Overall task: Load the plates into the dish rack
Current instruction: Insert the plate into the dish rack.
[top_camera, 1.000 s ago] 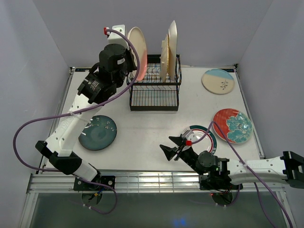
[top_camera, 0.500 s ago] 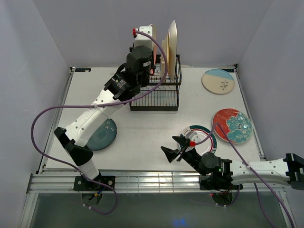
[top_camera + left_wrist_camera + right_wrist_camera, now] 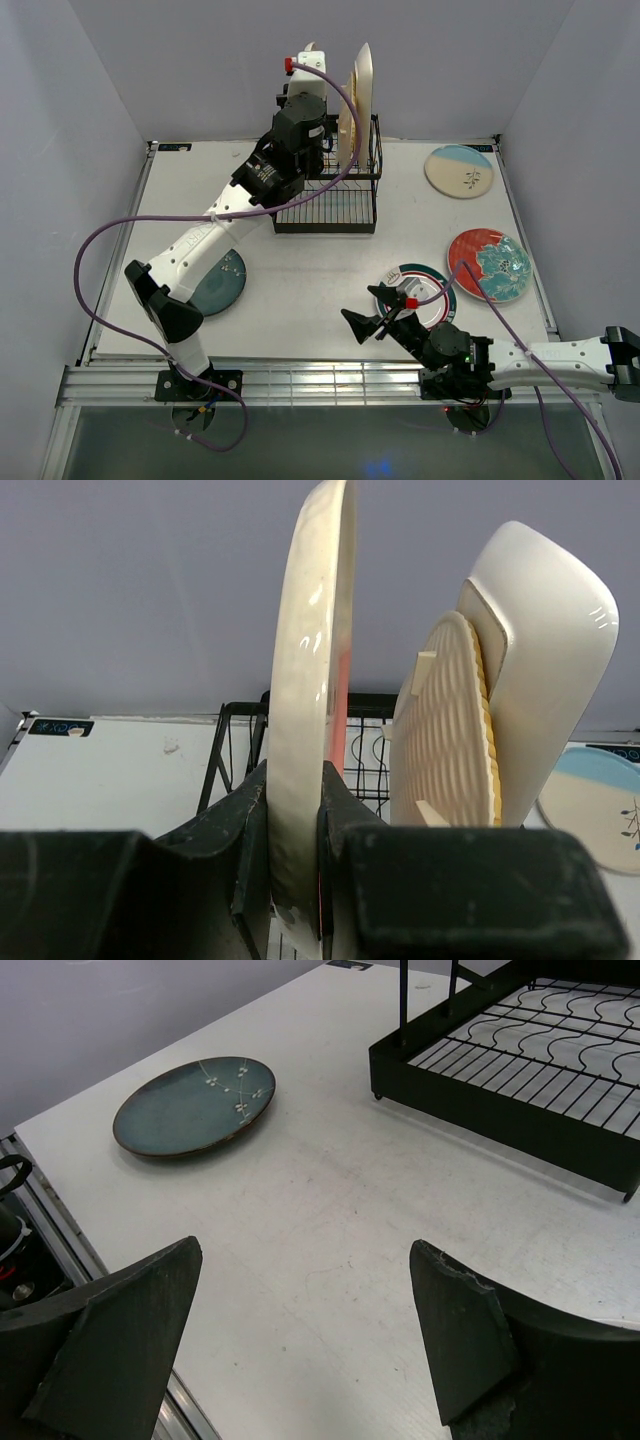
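Left crowded, right open
Right of the left hand [image 3: 293,850] stand a yellow woven square plate [image 3: 445,740] and a white rounded-rectangle plate [image 3: 545,650]; ahead of the right hand [image 3: 300,1340], bare white bench [image 3: 330,1210] reaches the black wire rack [image 3: 500,1110].

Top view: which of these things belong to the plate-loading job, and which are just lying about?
Job: rack; white plate and yellow plate racked; pink plate in left end effector; teal plate, rimmed plate, red plate, blue plate waiting.
Just there: purple cables; sticker.
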Tool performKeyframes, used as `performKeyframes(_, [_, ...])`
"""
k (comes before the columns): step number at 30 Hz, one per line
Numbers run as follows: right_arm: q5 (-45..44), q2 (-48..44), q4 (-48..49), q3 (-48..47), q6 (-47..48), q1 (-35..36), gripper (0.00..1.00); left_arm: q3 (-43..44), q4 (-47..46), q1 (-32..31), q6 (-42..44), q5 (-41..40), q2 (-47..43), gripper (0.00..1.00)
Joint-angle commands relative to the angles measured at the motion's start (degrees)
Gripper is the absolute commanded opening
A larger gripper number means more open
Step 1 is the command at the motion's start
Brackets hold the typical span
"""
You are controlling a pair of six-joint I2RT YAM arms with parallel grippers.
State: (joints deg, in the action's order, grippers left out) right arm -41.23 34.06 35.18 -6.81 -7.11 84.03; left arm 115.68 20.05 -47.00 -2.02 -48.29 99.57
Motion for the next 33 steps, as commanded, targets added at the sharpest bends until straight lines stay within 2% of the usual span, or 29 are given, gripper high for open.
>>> performKeyframes(1, [-0.95, -0.93, 1.03, 0.13, -0.44, 0.26, 0.9, 2.54, -8.8, -0.02, 0.18, -1.02, -2.45, 0.0])
performKeyframes(9, [-1.04, -2.07, 0.07, 0.65, -0.71, 0.26, 0.9, 0.95, -11.7, -0.02, 0.88, -0.05, 0.27, 0.0])
performKeyframes(22, [-0.51, -8.92, -2.31, 3.38, -1.24, 0.26, 0.9, 2.27, -11.35, 0.07, 0.53, -0.84, 5.28, 0.0])
performKeyframes(33, [-0.34, -10.16, -2.48, 4.17, -1.41, 0.26, 0.9, -0.89, -10.21, 2.18, -2.9, 1.27, 4.76, 0.0])
